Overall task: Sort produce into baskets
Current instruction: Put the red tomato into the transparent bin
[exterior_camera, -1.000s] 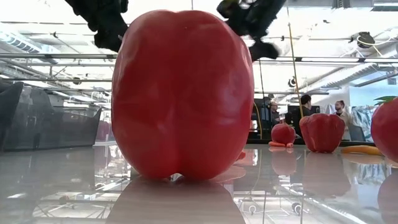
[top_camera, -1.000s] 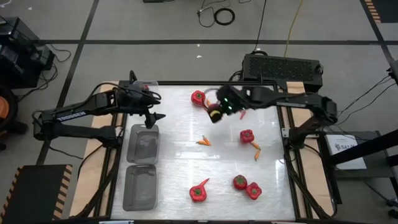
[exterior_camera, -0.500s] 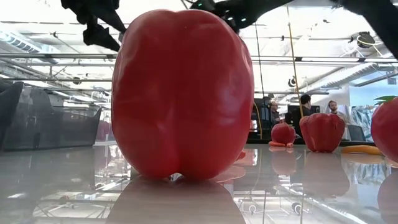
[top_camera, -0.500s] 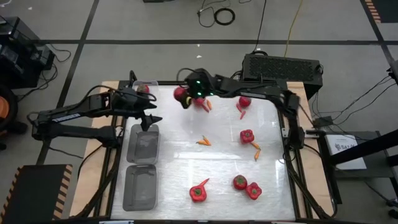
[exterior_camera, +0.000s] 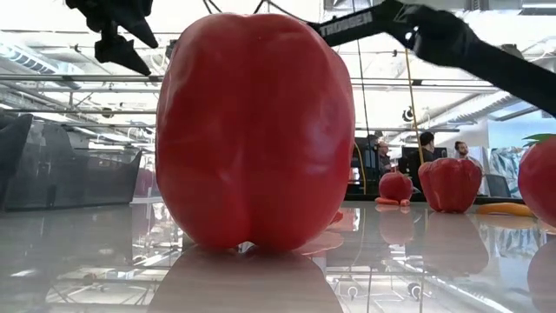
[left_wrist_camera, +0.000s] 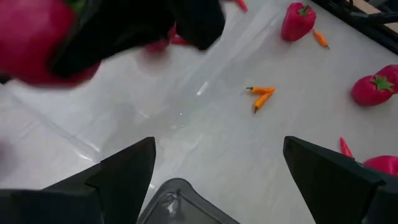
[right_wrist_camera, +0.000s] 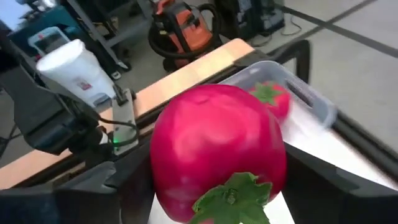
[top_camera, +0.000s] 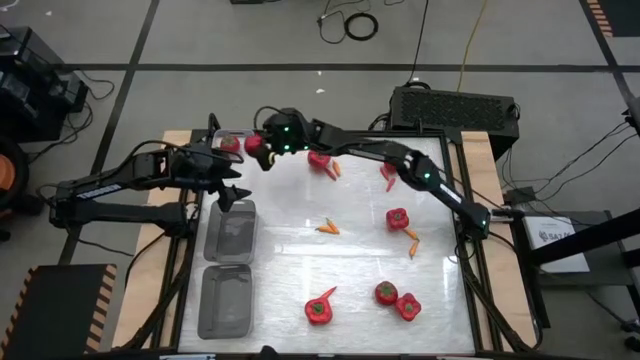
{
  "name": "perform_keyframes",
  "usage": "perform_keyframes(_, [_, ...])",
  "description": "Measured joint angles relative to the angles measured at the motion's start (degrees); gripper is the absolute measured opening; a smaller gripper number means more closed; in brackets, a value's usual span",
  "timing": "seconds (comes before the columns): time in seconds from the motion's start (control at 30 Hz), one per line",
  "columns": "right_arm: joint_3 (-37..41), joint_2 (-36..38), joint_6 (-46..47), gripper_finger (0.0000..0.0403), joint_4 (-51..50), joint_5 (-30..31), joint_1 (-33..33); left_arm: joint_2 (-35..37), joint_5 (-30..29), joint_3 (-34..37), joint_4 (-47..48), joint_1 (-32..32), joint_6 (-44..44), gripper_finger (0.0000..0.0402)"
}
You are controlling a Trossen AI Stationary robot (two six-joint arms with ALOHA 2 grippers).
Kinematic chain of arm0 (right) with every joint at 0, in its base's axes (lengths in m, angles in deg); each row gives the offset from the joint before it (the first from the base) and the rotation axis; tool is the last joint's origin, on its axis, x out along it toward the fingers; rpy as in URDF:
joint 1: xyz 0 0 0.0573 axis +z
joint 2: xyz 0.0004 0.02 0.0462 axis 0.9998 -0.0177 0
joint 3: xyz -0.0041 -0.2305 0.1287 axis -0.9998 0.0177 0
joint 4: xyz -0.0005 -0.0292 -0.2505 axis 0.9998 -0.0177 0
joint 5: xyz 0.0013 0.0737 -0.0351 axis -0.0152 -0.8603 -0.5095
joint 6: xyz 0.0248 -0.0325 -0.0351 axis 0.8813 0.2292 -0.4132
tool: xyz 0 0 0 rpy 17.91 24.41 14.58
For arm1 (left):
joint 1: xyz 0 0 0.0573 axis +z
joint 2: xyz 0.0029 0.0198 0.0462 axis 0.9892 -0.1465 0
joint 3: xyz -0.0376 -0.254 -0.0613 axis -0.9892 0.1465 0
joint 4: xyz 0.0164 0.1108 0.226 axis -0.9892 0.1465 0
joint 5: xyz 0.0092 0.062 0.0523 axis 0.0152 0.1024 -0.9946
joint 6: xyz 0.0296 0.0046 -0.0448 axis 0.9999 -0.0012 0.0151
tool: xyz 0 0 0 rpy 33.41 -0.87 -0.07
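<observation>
Right gripper (top_camera: 262,152) clamps a glossy, round red tomato with a green star-shaped stem (right_wrist_camera: 217,152), up at eleven o'clock beside the far clear plastic basket (right_wrist_camera: 298,87). Only the right wrist view reveals another tomato (right_wrist_camera: 272,99) inside. Left gripper (left_wrist_camera: 214,168) hangs spread wide above the middle clear tray (top_camera: 232,226).

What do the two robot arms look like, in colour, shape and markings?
Both arms are dark and slim, built of jointed tube links. The left arm has white lettering on one link. The right arm shows white TROSSEN lettering in the low view and small green lights near its wrist. The jaws are flat, dark and wedge-shaped.
</observation>
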Motion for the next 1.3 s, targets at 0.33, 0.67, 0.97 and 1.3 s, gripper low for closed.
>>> perform_keyframes(0.33, [0.8, -4.1, 2.9, 0.0279, 11.7, 1.1, 1.6, 0.1, 0.0, 0.0, 0.0, 0.0, -0.1, 0.0359])
perform_keyframes(0.67, [0.8, -5.1, -3.2, 0.0279, 14.7, 7.1, 3.1, 0.1, 0.0, 0.0, 0.2, 0.0, 0.0, 0.0359])
perform_keyframes(0.97, [0.9, -2.6, -6.4, 0.0279, 8.7, 4.2, 2.9, 0.5, -7.2, -4.0, -4.5, 0.8, 1.9, 0.0359])
perform_keyframes(1.3, [0.9, 6.5, -20.5, 0.0279, -6.6, 4.5, 2.5, -3.4, 3.8, -9.9, -5.1, 18.8, -4.7, 0.0351])
